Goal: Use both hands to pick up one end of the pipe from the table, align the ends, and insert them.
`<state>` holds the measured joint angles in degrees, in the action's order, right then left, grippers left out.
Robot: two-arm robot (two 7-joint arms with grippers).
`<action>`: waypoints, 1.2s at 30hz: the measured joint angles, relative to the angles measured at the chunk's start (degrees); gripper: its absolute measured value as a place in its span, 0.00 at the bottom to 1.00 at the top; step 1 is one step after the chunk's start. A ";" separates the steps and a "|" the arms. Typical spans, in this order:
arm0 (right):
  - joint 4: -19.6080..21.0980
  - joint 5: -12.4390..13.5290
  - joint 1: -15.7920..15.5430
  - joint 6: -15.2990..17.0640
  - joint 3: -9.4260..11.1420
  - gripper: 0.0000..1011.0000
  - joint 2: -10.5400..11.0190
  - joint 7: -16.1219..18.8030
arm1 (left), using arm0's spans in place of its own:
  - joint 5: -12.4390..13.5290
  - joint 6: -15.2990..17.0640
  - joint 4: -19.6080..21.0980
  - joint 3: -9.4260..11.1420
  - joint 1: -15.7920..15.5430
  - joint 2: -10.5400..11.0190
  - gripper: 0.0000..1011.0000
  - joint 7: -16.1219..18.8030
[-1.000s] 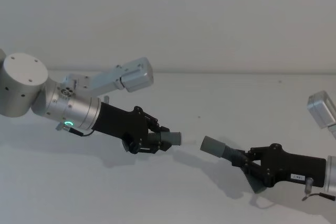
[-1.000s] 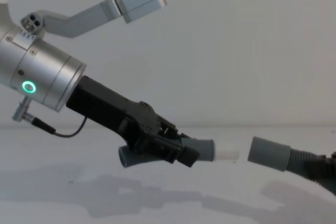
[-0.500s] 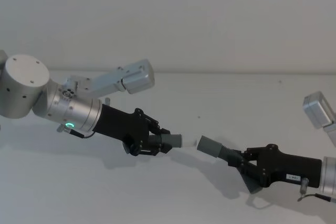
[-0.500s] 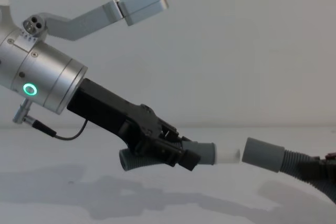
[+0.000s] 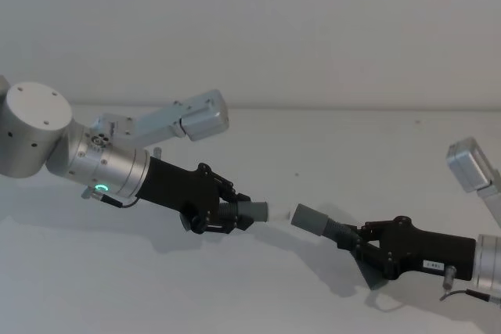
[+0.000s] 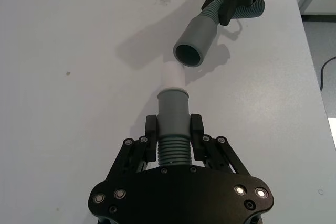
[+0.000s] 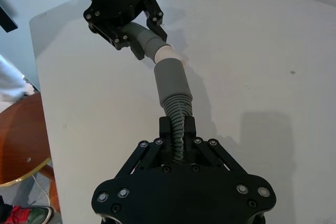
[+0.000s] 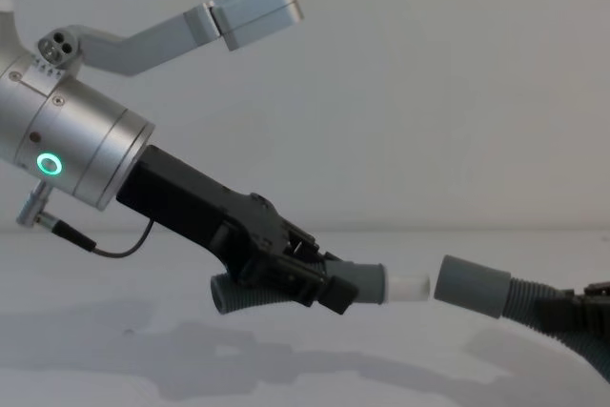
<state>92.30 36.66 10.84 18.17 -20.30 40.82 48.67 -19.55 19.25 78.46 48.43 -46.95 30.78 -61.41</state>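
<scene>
While clamped on the short pipe (image 5: 235,214) by left gripper (image 5: 223,213), white tip (image 8: 410,286) nearly touching wide cuff (image 8: 472,284) of long pipe (image 7: 177,109), gripped by right gripper (image 5: 362,245), both above table (image 5: 352,154)

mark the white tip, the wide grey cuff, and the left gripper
narrow white tip (image 6: 172,75), left wrist view, its side wall.
wide smooth grey cuff (image 6: 197,38), left wrist view, outer wall behind the open mouth.
black two-finger left gripper (image 6: 174,129), left wrist view, midway between fingertips.

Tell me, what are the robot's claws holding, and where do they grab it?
Left gripper pinches the short hose on its ribs behind the cuff. Right gripper pinches the longer hose on its ribs too.
</scene>
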 joint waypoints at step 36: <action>-0.83 0.87 1.28 0.79 -2.83 0.12 0.22 -1.14 | -2.18 -0.84 -1.04 1.50 -0.73 0.08 0.35 -0.21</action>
<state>91.47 37.53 12.12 18.97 -23.13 41.05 47.52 -21.73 18.41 77.42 49.94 -47.68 30.85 -61.62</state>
